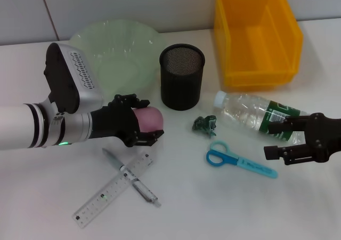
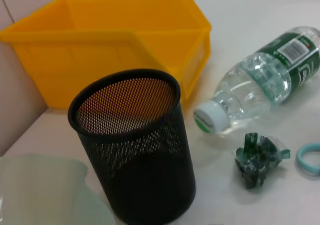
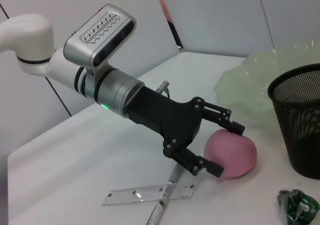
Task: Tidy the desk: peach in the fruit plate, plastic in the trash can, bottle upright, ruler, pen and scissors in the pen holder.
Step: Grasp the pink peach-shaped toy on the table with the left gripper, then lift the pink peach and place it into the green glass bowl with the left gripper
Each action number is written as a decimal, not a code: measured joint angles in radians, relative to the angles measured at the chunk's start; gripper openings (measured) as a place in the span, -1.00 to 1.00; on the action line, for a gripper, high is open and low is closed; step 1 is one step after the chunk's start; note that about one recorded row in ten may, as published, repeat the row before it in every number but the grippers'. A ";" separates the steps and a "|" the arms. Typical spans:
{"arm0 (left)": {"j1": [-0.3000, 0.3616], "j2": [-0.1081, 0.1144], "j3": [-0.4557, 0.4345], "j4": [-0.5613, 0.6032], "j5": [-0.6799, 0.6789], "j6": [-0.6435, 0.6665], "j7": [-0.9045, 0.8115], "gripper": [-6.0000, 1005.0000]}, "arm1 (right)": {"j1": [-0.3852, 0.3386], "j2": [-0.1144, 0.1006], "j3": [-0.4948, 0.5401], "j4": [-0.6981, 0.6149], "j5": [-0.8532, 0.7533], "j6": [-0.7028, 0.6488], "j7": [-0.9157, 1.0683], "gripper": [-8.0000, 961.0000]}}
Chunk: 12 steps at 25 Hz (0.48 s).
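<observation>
Beside the pen holder (image 1: 181,76), left gripper (image 1: 151,121) jaws straddle the peach (image 1: 148,118); bottle (image 1: 259,113) label unreadable.

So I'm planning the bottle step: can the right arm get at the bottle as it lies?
Probably yes. The right hand is open at the label end of the bottle, which lies on its side; nothing sits between them. The scissors lie nearer the robot, off that path.

White desk (image 1: 213,208) carries ruler (image 1: 112,189), pen (image 1: 133,178) (crossed), scissors (image 1: 240,160), bottle (image 1: 256,113).
</observation>
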 joint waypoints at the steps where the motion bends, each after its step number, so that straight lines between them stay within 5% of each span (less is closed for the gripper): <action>1: 0.000 0.000 0.000 0.002 0.016 -0.004 -0.001 0.43 | 0.000 0.000 0.000 0.000 0.000 0.001 0.000 0.68; 12: 0.047 -0.002 0.010 0.095 0.063 -0.014 -0.039 0.23 | 0.000 0.003 -0.008 0.000 -0.001 0.006 0.002 0.67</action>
